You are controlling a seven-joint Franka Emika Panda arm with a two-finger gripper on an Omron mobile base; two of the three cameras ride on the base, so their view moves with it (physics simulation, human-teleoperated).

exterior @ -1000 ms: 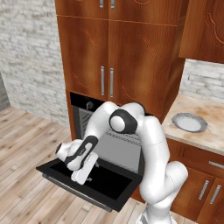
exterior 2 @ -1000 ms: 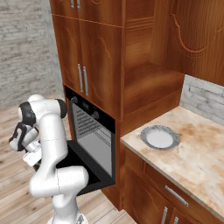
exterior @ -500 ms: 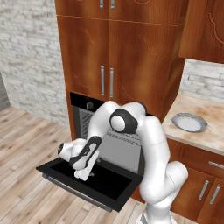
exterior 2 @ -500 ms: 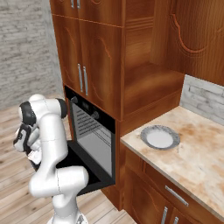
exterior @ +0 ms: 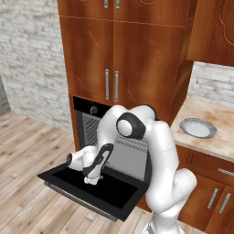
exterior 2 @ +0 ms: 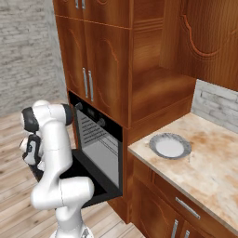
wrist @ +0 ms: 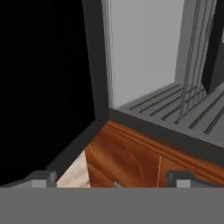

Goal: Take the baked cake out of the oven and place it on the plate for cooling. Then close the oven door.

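The oven door (exterior: 93,187) is lying open and flat, sticking out toward the wooden floor (exterior: 27,151) below the oven (exterior: 119,146); the arm is bending down from the right and the gripper (exterior: 93,179) is hanging just above the door's inner face, near its middle; in the hand view the two fingertips (wrist: 41,178) are standing wide apart with nothing between them, facing the corner where the door meets the oven's grey inside; wire racks (wrist: 192,65) are showing there, above the brown wood surround (wrist: 131,162); the cake is not something I can make out; the plate (exterior 2: 170,146) is sitting bare on the counter (exterior 2: 209,162) to the right of the oven, well apart from the gripper.
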